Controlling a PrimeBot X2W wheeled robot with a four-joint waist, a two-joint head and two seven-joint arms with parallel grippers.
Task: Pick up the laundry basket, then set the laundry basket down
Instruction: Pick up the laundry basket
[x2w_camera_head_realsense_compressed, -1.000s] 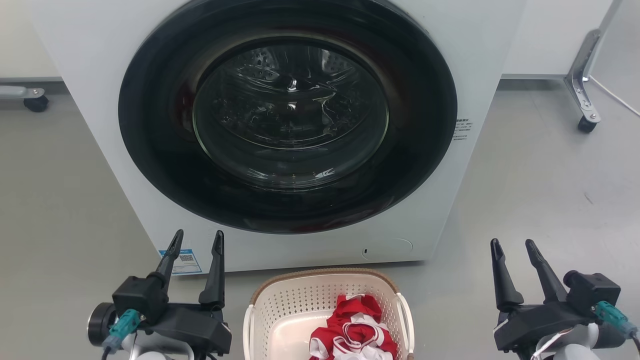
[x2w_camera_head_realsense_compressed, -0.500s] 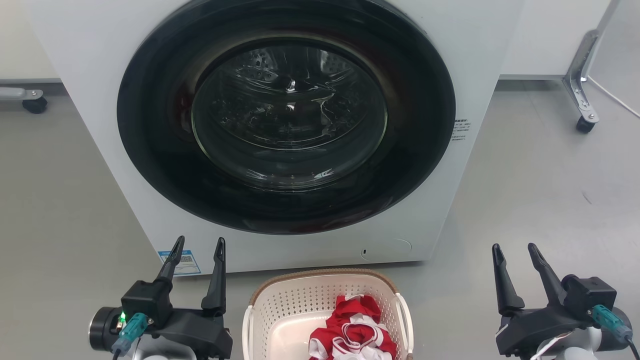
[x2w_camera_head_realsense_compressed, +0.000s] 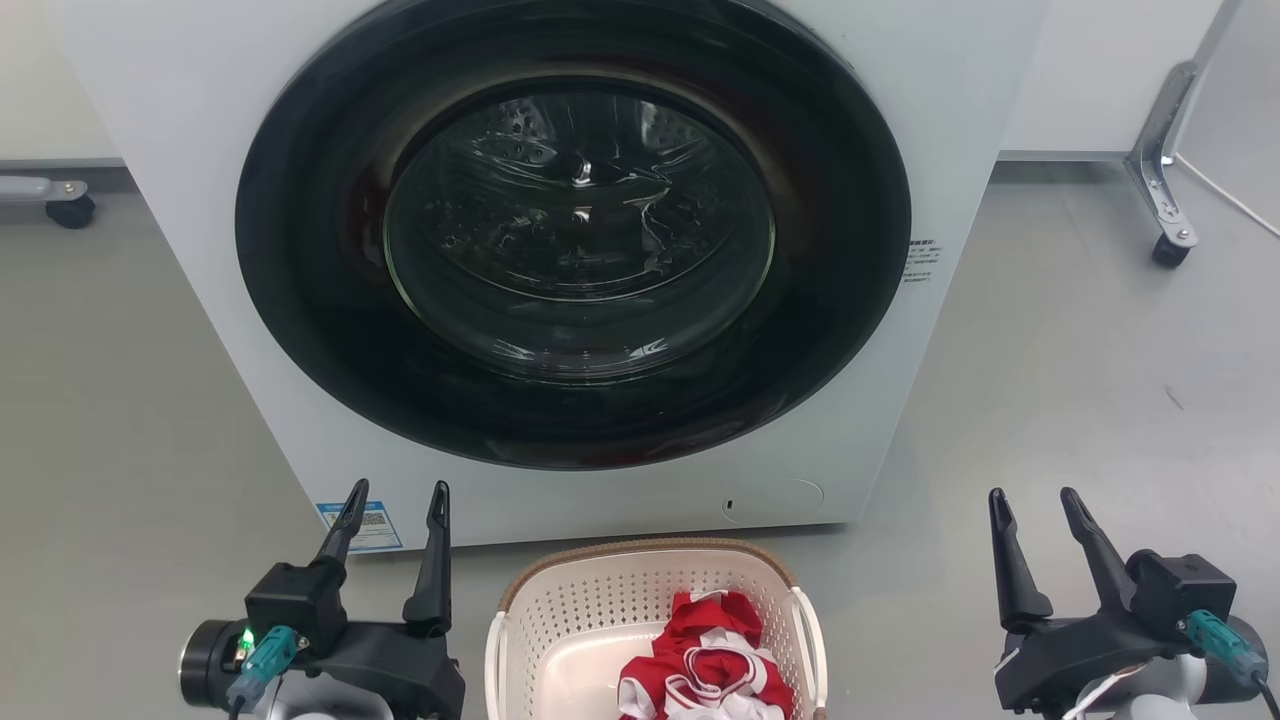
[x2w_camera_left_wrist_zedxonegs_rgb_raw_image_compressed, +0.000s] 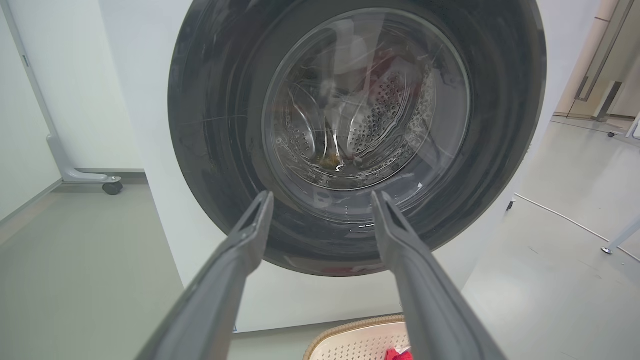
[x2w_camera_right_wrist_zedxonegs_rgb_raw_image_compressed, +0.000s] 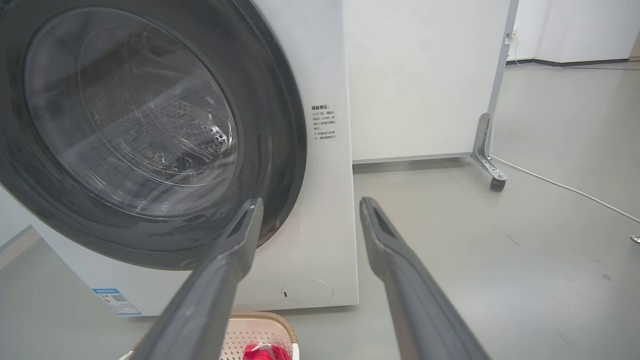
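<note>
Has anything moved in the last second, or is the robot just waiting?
Barely. The left gripper and right gripper both slipped a little lower in the head view, the left one more; both are open, holding nothing. The laundry basket, its red-and-white cloth and the washing machine stayed put.

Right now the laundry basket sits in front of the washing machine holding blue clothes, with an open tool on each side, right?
No. The head view shows the clothes are red and white, not blue. The laundry basket does sit before the washing machine, with left tool and right tool open either side.
</note>
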